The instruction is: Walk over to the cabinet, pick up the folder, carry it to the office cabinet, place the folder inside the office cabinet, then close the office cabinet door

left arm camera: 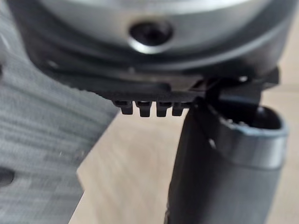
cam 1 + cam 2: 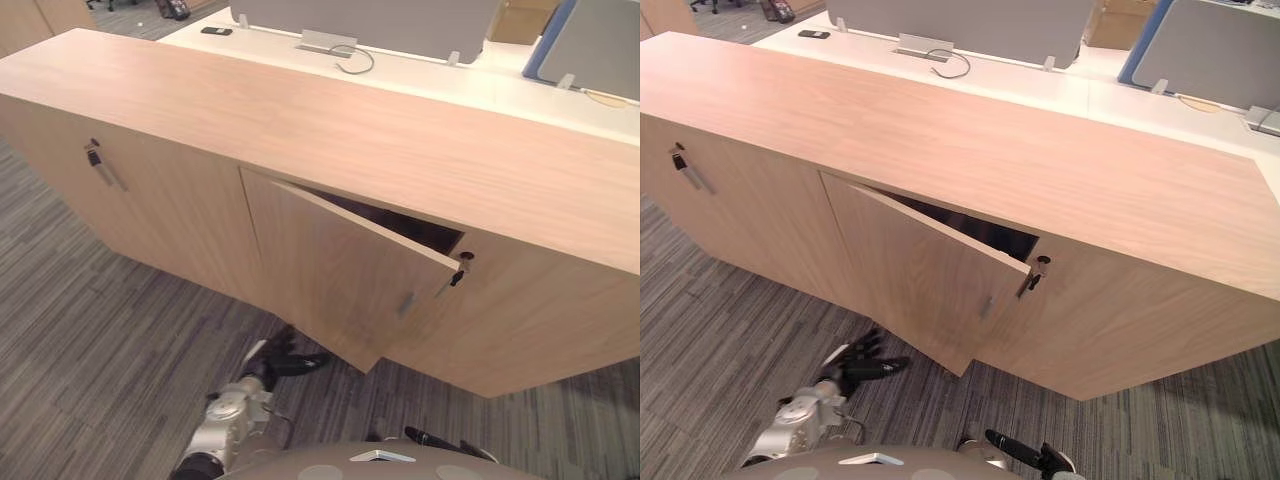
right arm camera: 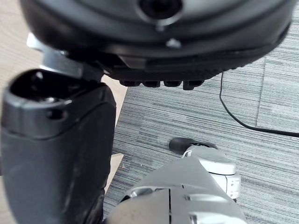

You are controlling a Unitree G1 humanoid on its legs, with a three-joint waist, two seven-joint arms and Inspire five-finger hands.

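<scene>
Grey striped carpet [image 2: 100, 350] runs up to a long low wooden office cabinet [image 2: 350, 130], whose middle door [image 2: 330, 270] stands ajar, its free edge with the handle [image 2: 405, 303] swung out from the cabinet's front. The left hand [image 2: 285, 355] hangs low over the carpet below the door's bottom edge, fingers spread and relaxed, holding nothing. The right hand [image 2: 1015, 447] sits low near the robot, what shows of it straight and empty. Neither hand has the folder; whether it lies in the dark gap behind the door cannot be told. Judging by this, the closing step is in hand: next a hand should rise to the door's face near the handle and push it flush. Head views give the gap; the left wrist view adds pale wood just past the thumb.
</scene>
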